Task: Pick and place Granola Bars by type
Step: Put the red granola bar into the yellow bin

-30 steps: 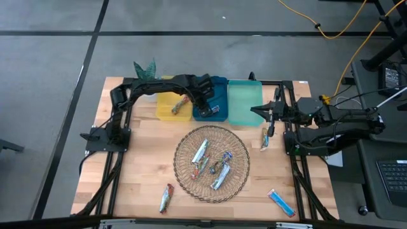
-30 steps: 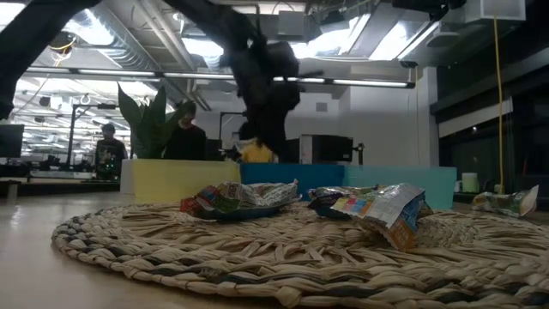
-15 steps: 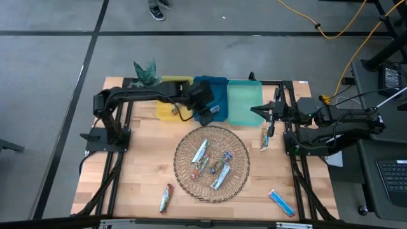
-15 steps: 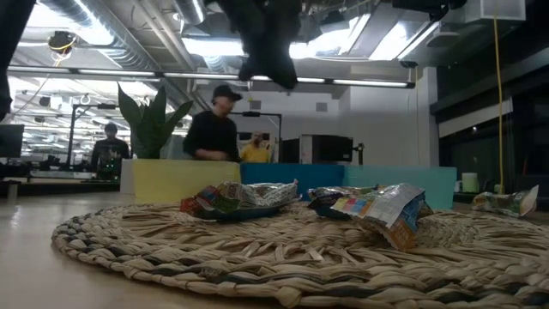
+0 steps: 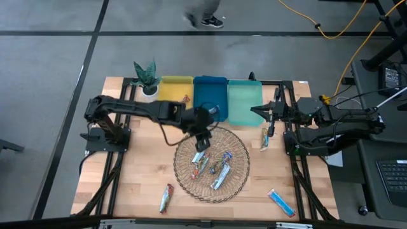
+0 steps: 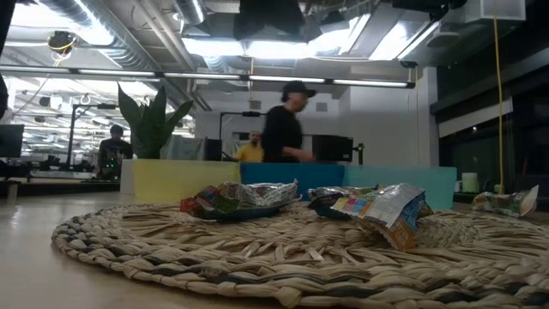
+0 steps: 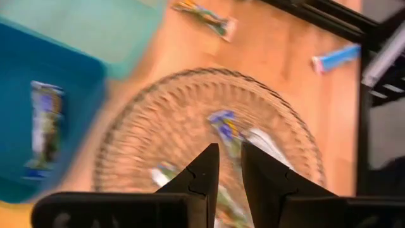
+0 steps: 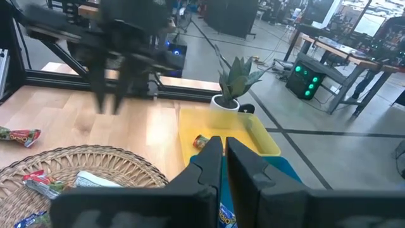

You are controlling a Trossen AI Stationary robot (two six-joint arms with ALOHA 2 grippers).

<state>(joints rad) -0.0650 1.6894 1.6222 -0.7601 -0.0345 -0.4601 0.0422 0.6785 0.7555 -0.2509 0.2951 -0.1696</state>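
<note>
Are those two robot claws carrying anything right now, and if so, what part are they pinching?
Nothing is held. The left gripper hangs over the wicker basket with only a narrow empty gap between its fingers. The right gripper, off by the teal tray, is shut on nothing.

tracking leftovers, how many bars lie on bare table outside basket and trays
3: left bar, front-left of the basket; right bar beside its right rim; blue bar, front right corner. More may be hidden.
</note>
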